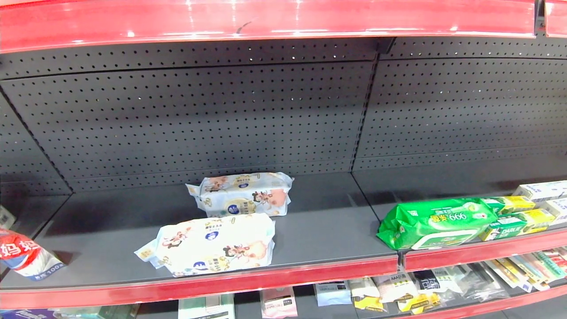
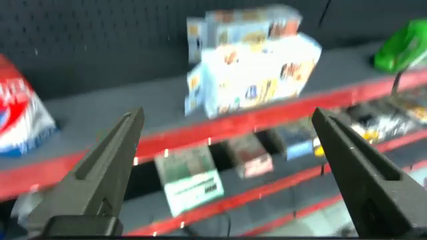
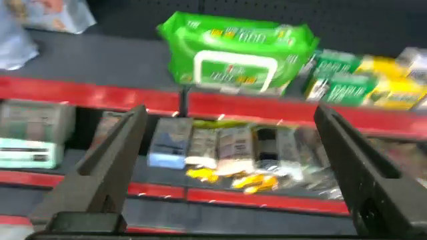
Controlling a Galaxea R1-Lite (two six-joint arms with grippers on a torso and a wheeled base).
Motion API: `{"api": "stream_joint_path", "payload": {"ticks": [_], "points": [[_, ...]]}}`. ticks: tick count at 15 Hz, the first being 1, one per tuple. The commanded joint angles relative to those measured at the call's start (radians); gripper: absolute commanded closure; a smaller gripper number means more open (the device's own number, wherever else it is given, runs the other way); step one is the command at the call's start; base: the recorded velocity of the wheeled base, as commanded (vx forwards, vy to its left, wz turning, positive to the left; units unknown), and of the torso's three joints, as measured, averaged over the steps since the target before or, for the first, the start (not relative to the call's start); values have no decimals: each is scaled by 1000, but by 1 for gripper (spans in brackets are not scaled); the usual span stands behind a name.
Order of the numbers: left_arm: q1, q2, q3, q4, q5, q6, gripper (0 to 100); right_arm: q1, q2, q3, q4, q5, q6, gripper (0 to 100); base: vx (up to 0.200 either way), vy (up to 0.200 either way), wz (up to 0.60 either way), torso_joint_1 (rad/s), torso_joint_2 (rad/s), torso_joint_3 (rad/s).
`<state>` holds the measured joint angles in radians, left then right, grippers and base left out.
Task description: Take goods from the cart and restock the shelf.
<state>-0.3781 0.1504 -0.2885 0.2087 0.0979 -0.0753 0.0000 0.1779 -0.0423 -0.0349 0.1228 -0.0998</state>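
Green pack (image 3: pixel 237 53) faces the right tool (image 3: pixel 230 112) — white packs (image 2: pixel 257 70), the left tool (image 2: pixel 227 113).

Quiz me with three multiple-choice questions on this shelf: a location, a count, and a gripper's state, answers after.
1. Where is the green pack? A) right shelf section, beside the green-and-yellow boxes B) floor C) pegboard hook
2. How many white cartoon-print packs are there? A) one B) two C) four
3. The left gripper is: A) gripping a pack B) open, empty C) shut, empty
Answers: A, it lies by the boxes; B, one in front, one behind; B, its fingers stand apart, empty.
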Motion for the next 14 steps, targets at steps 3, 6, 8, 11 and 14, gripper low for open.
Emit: {"api": "stream_joint_path", "payload": {"ticks": [3, 6, 8, 11, 14], "points": [[1, 353, -57, -219, 2, -1, 0, 3, -176, 21, 20, -48, 32, 0, 0, 0, 0, 0, 0, 0], [1, 552, -61, -411, 2, -4, 0, 3, -178, 38, -31, -103, 83, 0, 0, 0, 0, 0, 0, 0], [1, 620, -63, -471, 2, -4, 0, 3, -178, 42, -20, -84, 74, 0, 0, 0, 0, 0, 0, 0], [1, 679, -47, -514, -4, -4, 0, 3, -178, 41, 39, -98, 100, 0, 0, 0, 0, 0, 0, 0], [2, 761, -83, -526, -32, -6, 0, 3, -178, 42, 36, -100, 100, 0, 0, 0, 0, 0, 0, 0]]}}
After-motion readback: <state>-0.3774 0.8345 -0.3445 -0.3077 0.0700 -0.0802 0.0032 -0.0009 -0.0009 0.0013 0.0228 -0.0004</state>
